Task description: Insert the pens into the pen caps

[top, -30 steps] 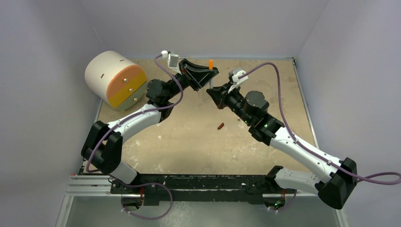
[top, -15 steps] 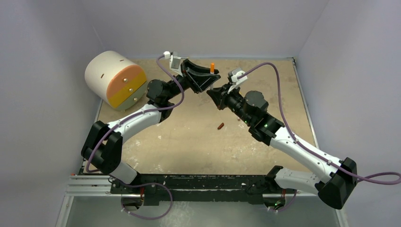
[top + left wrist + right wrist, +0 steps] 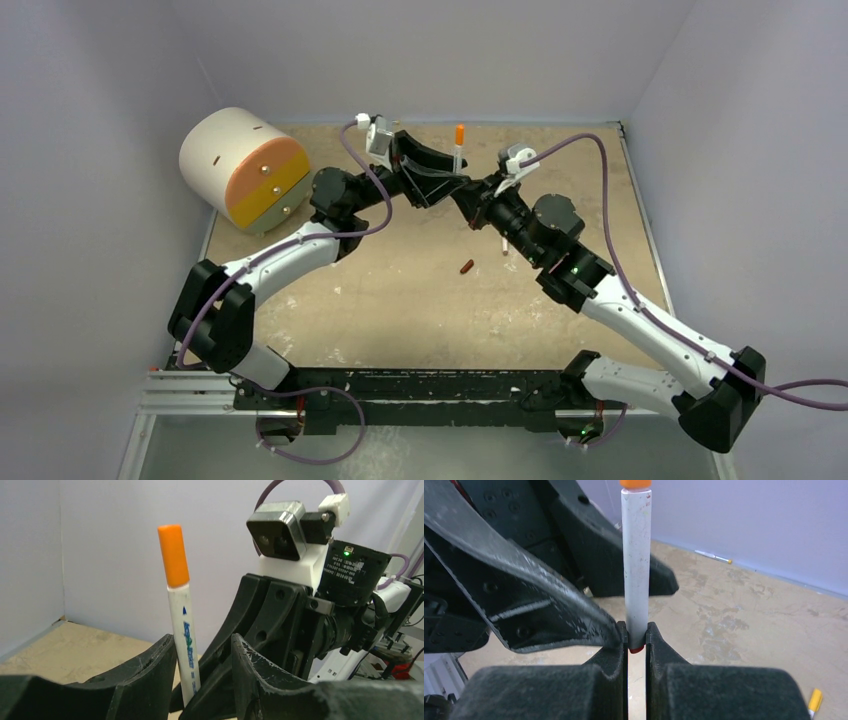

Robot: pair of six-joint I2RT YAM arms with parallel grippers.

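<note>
Right fingers (image 3: 658, 647) clamp the low end of a pen (image 3: 636, 570), held upright over the far middle of the bench (image 3: 400, 300). An orange cap (image 3: 173, 555) is on its top. Left fingers (image 3: 150, 675) are parted, with the pen in the gap. A dark red cap (image 3: 466, 266) lies nearer.

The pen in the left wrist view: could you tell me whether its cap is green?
No, the cap on the pen is plainly orange.

Pale lavender walls (image 3: 450, 50) on three sides, worn tan tabletop (image 3: 400, 310), soft even light
</note>
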